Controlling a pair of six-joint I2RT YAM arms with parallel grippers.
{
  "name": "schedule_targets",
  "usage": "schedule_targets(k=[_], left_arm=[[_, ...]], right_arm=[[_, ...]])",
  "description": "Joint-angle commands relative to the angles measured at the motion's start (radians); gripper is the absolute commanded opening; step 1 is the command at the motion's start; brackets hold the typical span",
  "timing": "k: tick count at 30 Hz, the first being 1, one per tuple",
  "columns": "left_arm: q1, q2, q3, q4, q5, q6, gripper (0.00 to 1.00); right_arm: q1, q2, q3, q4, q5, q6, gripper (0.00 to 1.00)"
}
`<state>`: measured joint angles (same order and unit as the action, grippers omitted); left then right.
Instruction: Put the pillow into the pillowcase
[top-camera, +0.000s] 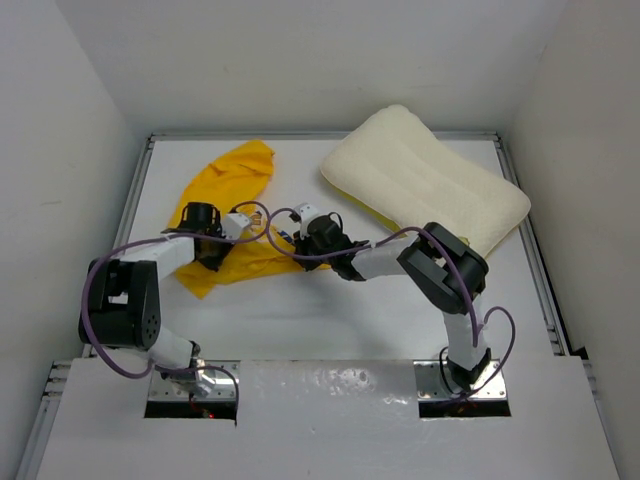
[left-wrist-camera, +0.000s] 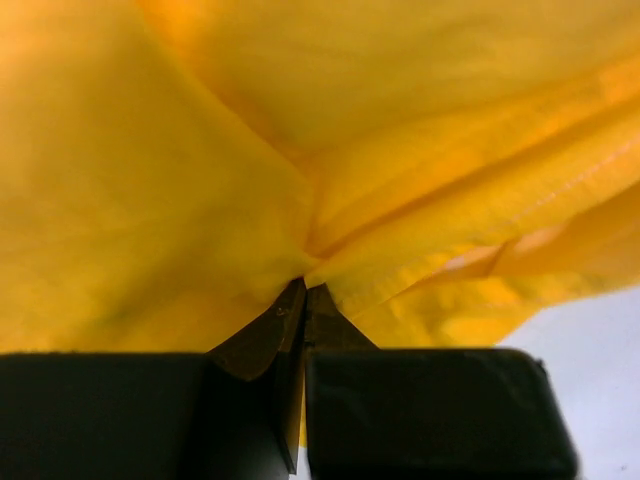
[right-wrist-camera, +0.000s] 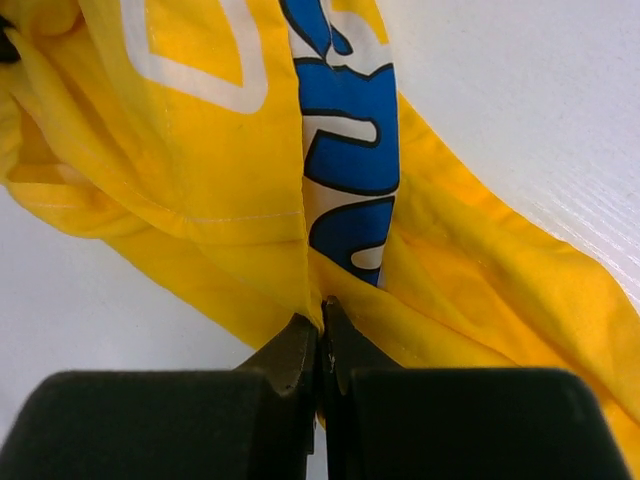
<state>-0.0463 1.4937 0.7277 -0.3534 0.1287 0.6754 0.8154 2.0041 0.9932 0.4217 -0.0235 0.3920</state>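
The yellow pillowcase (top-camera: 232, 205) lies crumpled at the table's left middle, its blue lettering showing in the right wrist view (right-wrist-camera: 345, 150). My left gripper (top-camera: 222, 240) is shut on a pinch of the pillowcase fabric (left-wrist-camera: 200, 170). My right gripper (top-camera: 290, 240) is shut on the pillowcase's near right edge, with fabric between the jaws. The cream-white pillow (top-camera: 425, 180) lies at the back right, apart from both grippers and outside the case.
The white table (top-camera: 300, 320) has raised rails on the left (top-camera: 135, 200) and right (top-camera: 535, 250). Purple cables loop from both arms over the table.
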Motion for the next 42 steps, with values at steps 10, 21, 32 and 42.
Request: schedule_targets(k=[10, 21, 32, 42], left_arm=[[0.0, -0.222, 0.259, 0.039, -0.015, -0.238, 0.0], [-0.004, -0.161, 0.371, 0.062, 0.136, -0.33, 0.0], [-0.006, -0.095, 0.446, 0.053, 0.144, -0.343, 0.0], [-0.006, -0.021, 0.505, 0.057, 0.086, -0.332, 0.0]], right_arm=[[-0.123, -0.105, 0.143, -0.153, -0.096, -0.102, 0.0], [-0.312, -0.176, 0.393, -0.456, 0.11, -0.325, 0.99], [-0.314, 0.183, 0.556, -0.686, 0.53, -0.608, 0.99], [-0.341, -0.08, 0.319, -0.542, 0.646, -0.541, 0.0]])
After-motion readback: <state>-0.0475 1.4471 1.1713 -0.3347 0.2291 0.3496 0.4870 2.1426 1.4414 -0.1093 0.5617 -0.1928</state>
